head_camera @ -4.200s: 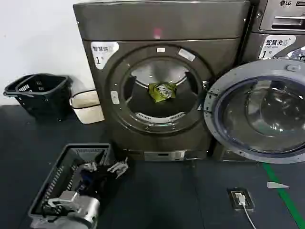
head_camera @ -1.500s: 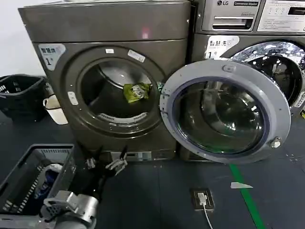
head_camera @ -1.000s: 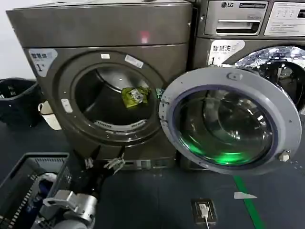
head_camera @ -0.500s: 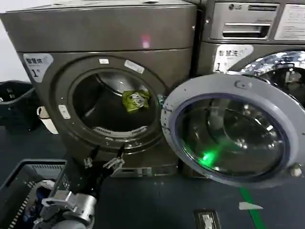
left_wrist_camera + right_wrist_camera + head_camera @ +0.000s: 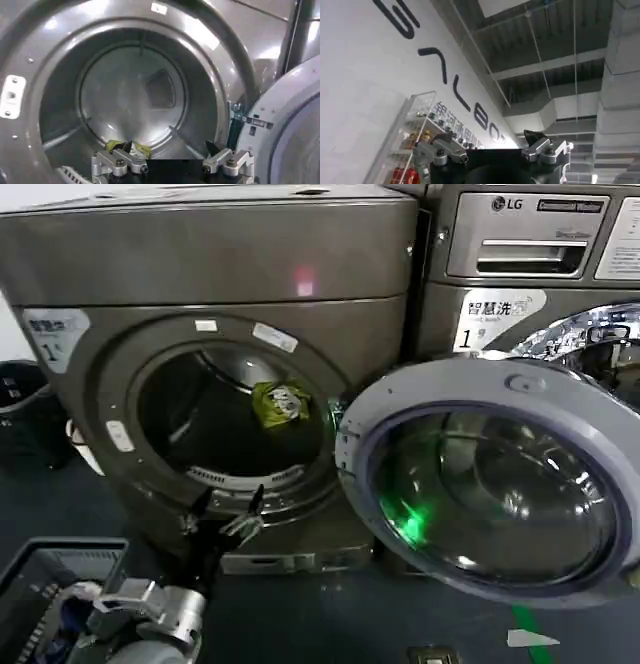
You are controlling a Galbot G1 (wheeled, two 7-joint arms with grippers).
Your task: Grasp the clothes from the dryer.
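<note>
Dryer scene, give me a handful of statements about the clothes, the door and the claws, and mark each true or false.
1. The dryer has its round door swung open. True.
2. The clothes lie in the basket on the floor. False: the yellow-green bundle sits inside the drum.
3. The left claw is open and holds nothing. True.
4. The left claw is already inside the drum, touching the clothes. False: in the head view it is in front of the dryer, below the porthole's lower rim.
5. The right claw points at the dryer. False: its wrist view looks at a wall with lettering and a ceiling.
</note>
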